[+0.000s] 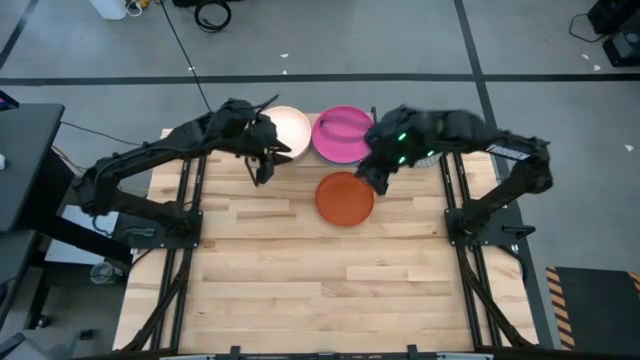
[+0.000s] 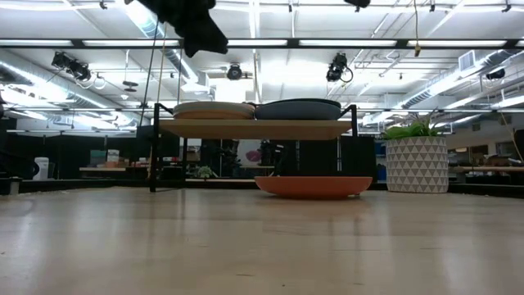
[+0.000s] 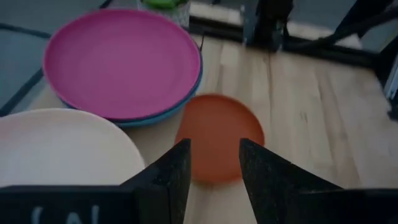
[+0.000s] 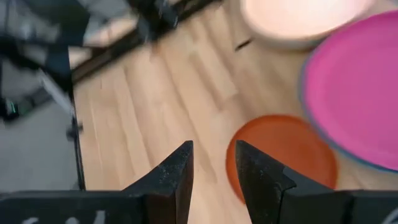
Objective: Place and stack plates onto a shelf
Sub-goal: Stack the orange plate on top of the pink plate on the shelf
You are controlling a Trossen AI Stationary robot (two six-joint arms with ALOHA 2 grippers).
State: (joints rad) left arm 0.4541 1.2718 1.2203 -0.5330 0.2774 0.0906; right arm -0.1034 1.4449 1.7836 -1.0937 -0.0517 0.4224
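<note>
The shelf (image 2: 254,129) stands at the table's far middle. On its top, a cream plate (image 1: 288,128) lies on the left and a magenta plate (image 1: 343,133) on the right. The magenta one sits on a blue plate whose rim (image 3: 155,118) shows beneath it. An orange plate (image 1: 345,198) lies flat on the table just near of the shelf. My left gripper (image 1: 262,162) hovers partly open, left of the orange plate (image 3: 217,134) and in front of the cream plate (image 3: 56,146). My right gripper (image 1: 376,180) hovers partly open above the orange plate's (image 4: 286,155) right rim.
A potted plant in a white patterned pot (image 2: 416,160) stands at the far right beside the shelf, under my right arm. The slatted wooden table (image 1: 320,280) stretches bare toward the near edge. Black frame rails (image 1: 190,210) run along both sides.
</note>
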